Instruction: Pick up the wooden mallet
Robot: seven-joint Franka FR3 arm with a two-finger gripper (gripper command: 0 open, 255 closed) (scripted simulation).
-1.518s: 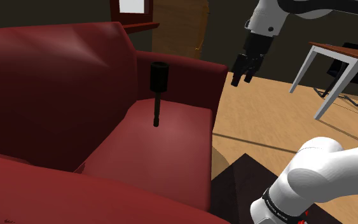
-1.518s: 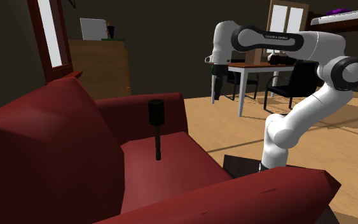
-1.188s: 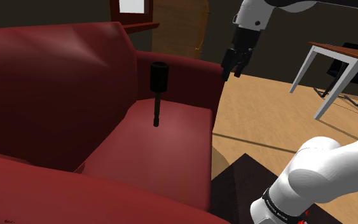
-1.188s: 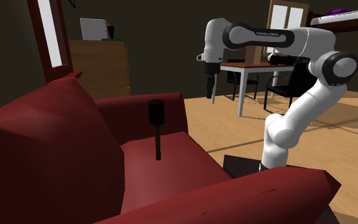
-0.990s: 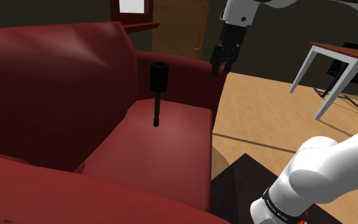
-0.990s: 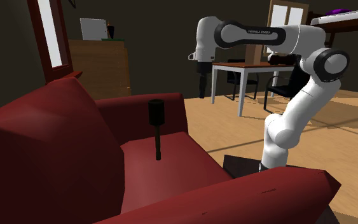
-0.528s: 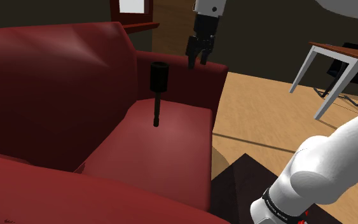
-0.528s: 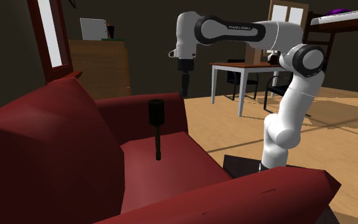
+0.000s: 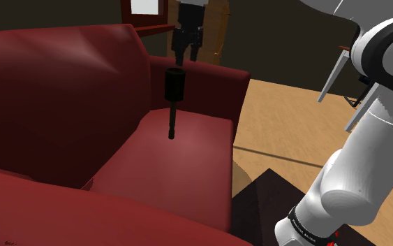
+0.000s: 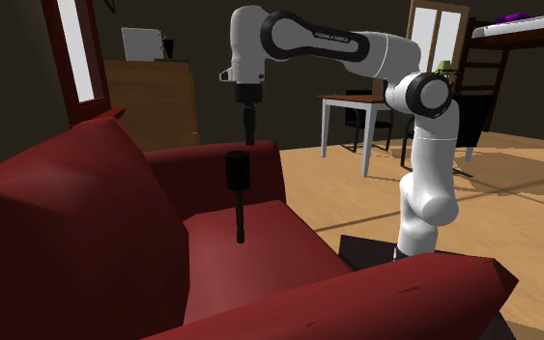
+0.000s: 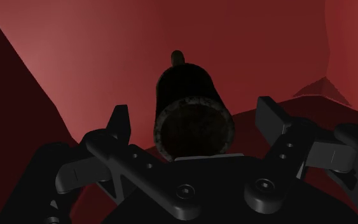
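The mallet (image 9: 173,94) looks dark, almost black, and stands upright on the red sofa's seat (image 9: 188,157) with its cylindrical head up and its thin handle down. It stands near the backrest in the second exterior view (image 10: 237,184). My gripper (image 9: 186,60) hangs just above the head, pointing straight down, also seen as the gripper (image 10: 248,137) a short gap over the head. In the wrist view the mallet head (image 11: 193,108) lies end-on between the spread fingers (image 11: 119,121); the gripper (image 11: 194,118) is open and touches nothing.
The sofa's backrest (image 9: 55,84) and far armrest (image 9: 216,80) flank the mallet. A table with white legs (image 10: 357,106) and dark chairs stand on the wooden floor beyond. A wooden cabinet (image 10: 149,97) is behind the sofa. The dark stand (image 9: 264,203) sits beside the sofa.
The arm has swung toward the shoulder view's left, carrying the open gripper from over the floor, past the armrest, to just above the mallet head. The mallet has not moved.
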